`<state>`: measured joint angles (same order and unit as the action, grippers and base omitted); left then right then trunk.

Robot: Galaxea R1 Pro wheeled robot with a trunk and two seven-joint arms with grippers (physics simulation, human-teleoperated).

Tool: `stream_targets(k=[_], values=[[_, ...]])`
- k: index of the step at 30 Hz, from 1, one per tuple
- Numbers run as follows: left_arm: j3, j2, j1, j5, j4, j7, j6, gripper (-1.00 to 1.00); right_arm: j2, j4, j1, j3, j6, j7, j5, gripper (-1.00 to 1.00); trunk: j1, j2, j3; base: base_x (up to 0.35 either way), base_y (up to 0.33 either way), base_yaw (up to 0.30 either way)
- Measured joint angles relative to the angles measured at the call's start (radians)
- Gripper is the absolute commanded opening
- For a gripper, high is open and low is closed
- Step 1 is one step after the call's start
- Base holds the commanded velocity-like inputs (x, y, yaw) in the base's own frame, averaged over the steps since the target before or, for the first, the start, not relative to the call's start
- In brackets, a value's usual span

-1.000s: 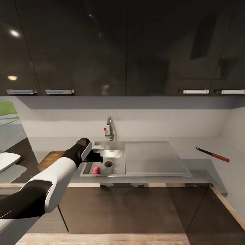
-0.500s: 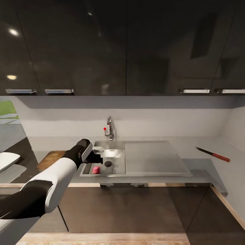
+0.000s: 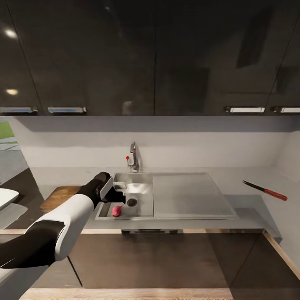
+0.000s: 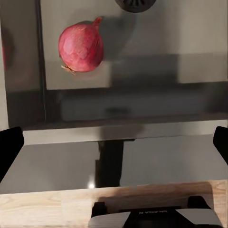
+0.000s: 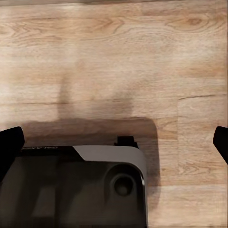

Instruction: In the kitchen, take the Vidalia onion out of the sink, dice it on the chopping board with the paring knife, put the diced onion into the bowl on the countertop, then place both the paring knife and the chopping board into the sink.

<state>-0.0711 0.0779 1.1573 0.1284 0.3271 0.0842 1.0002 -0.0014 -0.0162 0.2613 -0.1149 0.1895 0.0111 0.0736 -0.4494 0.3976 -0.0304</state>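
A reddish Vidalia onion [image 3: 116,211] [image 4: 80,46] lies on the floor of the sink [image 3: 188,196], near its front left corner and beside the round drain [image 3: 132,202]. My left gripper [image 3: 120,195] [image 4: 114,142] hovers open above the basin's left edge, a short way from the onion, nothing between its fingers. The brown chopping board [image 3: 58,196] lies on the countertop [image 3: 246,206] left of the sink. At the far right is the paring knife [image 3: 265,190], dark-bladed with a red handle. The white bowl [image 3: 6,197] peeks in at the left edge. My right gripper [image 5: 114,142] hangs open over wooden floor.
A chrome faucet [image 3: 133,157] with a red knob stands behind the basin. Glossy black upper cabinets [image 3: 150,58] hang over the counter. The right wrist view shows the robot's dark base [image 5: 71,190] on the wooden floor [image 5: 142,61].
The whole head view has shifted slightly, so the camera has moved. The left gripper keeps its place over the sink's left edge. The onion has not moved.
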Motion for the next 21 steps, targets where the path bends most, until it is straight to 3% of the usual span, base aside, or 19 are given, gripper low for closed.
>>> stream_targets(k=[15,21], values=[[0.000,0.000,0.000,-0.001,-0.064,-0.002,-0.002,1.00,-0.011,0.000,0.000,-0.001,-0.030,0.000,0.000,1.00,0.000,0.000,-0.017,0.004,0.000,0.000],[-0.001,0.001,0.000,-0.002,-0.066,-0.002,-0.004,1.00,-0.011,0.000,0.000,-0.001,-0.030,0.000,0.000,1.00,0.000,0.000,-0.023,0.127,0.000,0.000]])
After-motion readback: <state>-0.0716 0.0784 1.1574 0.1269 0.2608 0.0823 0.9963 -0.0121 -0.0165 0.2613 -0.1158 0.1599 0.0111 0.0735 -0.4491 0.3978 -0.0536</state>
